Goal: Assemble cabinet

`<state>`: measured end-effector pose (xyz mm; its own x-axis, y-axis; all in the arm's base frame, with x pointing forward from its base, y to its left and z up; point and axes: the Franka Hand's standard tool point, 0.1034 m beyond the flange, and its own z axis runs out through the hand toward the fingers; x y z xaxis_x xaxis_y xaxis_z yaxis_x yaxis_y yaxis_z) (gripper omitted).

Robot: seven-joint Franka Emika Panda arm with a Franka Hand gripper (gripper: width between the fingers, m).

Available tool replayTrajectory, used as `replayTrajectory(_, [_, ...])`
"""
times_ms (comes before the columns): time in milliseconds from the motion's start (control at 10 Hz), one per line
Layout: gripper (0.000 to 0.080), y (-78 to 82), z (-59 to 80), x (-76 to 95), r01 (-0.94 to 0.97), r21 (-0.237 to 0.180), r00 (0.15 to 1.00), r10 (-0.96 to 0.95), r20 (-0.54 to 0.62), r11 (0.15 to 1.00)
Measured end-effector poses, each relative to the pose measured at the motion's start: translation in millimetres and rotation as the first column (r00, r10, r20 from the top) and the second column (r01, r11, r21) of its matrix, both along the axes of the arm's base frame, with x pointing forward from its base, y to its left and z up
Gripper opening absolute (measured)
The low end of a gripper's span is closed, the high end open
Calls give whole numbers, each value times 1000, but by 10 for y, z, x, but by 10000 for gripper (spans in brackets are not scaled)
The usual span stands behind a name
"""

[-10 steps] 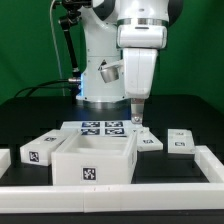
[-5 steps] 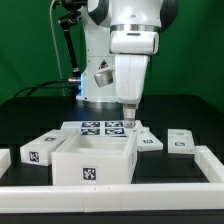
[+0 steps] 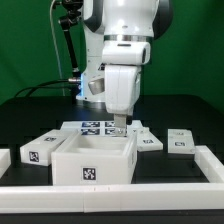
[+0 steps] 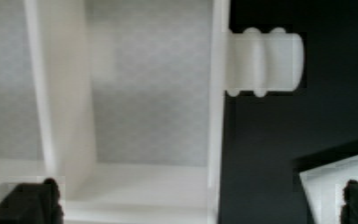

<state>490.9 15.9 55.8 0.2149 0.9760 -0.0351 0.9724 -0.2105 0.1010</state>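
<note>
The cabinet body (image 3: pixel 93 160) is a white open box with a tag on its front, standing at the front of the table. My gripper (image 3: pixel 119 128) hangs just above its back right corner. In the wrist view the gripper (image 4: pixel 194 205) is open, with dark fingertips (image 4: pixel 30 205) far apart. A white wall of the cabinet (image 4: pixel 149 100) and a ridged white knob (image 4: pixel 270 62) on its side lie below. Nothing is held. Small tagged white blocks lie left (image 3: pixel 40 151) and right (image 3: pixel 180 143) of the cabinet, and a third (image 3: pixel 148 141) lies close by it.
The marker board (image 3: pixel 98 127) lies behind the cabinet. Long white border rails (image 3: pixel 120 192) frame the front and the sides of the work area. The robot base stands at the back on the black table.
The arm has moved toward the exterior view's left, from above the third block to the cabinet's back right corner. The parts on the table have not moved.
</note>
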Motion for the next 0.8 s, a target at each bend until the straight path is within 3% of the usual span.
replayTrajectory(600, [797,-42,-380,-125,5,25,1000,-4,-20,1000])
replayTrajectory(800, [783,-4,-422,-123,4,30,1000,-4,-19,1000])
